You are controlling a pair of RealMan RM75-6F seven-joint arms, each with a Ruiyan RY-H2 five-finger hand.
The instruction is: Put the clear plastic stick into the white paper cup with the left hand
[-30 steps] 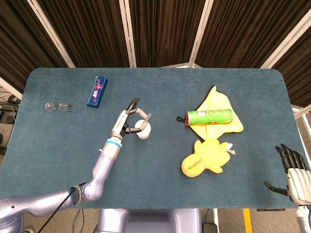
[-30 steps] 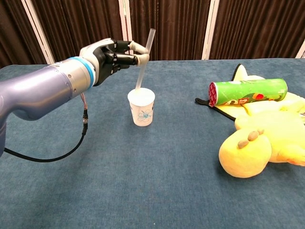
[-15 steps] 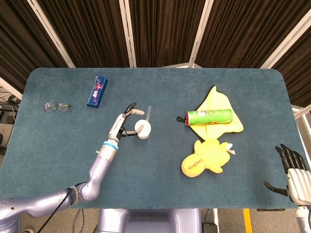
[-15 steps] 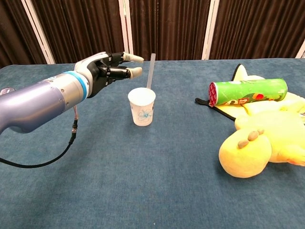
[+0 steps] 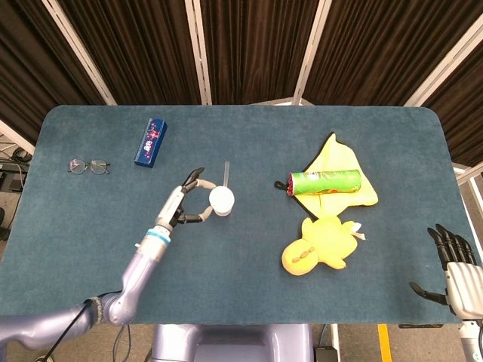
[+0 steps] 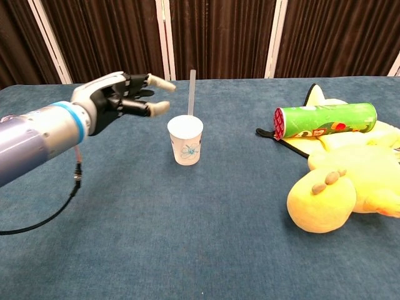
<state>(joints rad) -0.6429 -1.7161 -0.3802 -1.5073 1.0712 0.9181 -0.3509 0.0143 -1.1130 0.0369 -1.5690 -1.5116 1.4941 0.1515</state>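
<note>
The white paper cup [image 5: 222, 200] [image 6: 185, 140] stands upright on the blue table. The clear plastic stick [image 5: 226, 170] [image 6: 191, 92] stands inside it, leaning on the far rim and sticking well above it. My left hand [image 5: 183, 204] [image 6: 121, 100] hovers just left of the cup, fingers spread apart and holding nothing, clear of both stick and cup. My right hand [image 5: 453, 264] shows only in the head view, at the table's near right corner, with its fingers extended and nothing in it.
A green snack can [image 5: 325, 182] [image 6: 325, 120] lies on a yellow cloth [image 5: 339, 162] at the right, with a yellow plush toy [image 5: 321, 243] [image 6: 340, 187] in front of it. A blue box [image 5: 150, 142] and glasses [image 5: 88, 166] lie at the far left.
My left hand let go of the stick, opened, and drew back to the left. The stick now stands in the cup by itself, more upright.
</note>
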